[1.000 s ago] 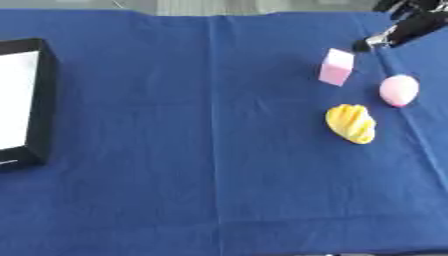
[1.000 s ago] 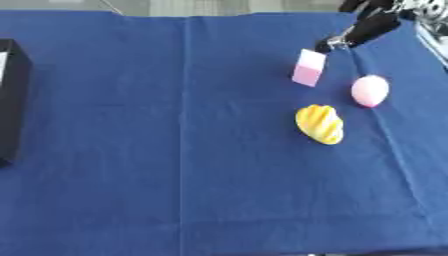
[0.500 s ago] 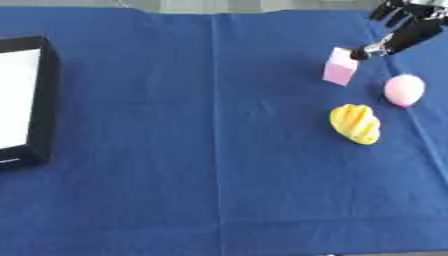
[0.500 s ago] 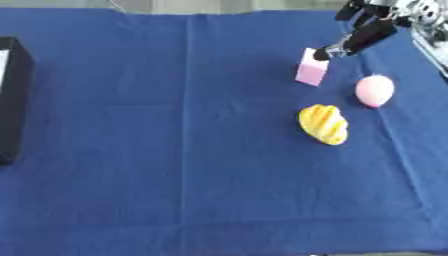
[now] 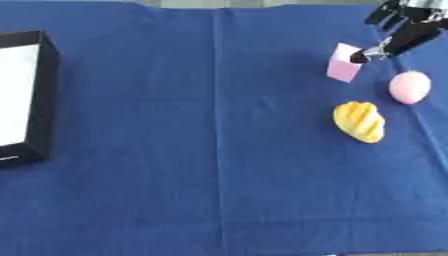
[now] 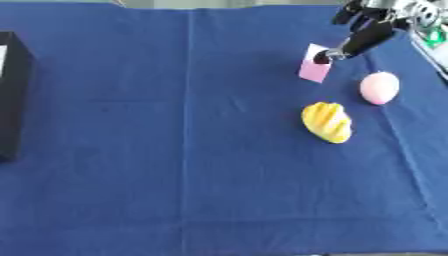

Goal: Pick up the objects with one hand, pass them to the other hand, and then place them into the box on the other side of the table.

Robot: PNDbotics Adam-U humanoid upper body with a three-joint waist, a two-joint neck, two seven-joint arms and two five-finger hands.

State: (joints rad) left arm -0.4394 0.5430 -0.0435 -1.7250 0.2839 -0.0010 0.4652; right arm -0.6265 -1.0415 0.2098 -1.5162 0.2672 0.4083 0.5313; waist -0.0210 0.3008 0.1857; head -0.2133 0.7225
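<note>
In the upper right of the frame the right hand (image 5: 404,31) reaches down-left, its dark fingers (image 5: 374,51) extended rather than curled, one tip hovering above the pink block (image 5: 343,68) — nothing is pinched yet. The block is small, boxy and matte, tilted slightly, lying below-left of the fingers. Just right of it sits a smooth pink egg shape (image 5: 409,86); below, a ridged yellow piece (image 5: 359,121). The black box (image 5: 45,96) waits at far left on the blue-clothed tabletop (image 5: 201,165). No left hand shows.
</note>
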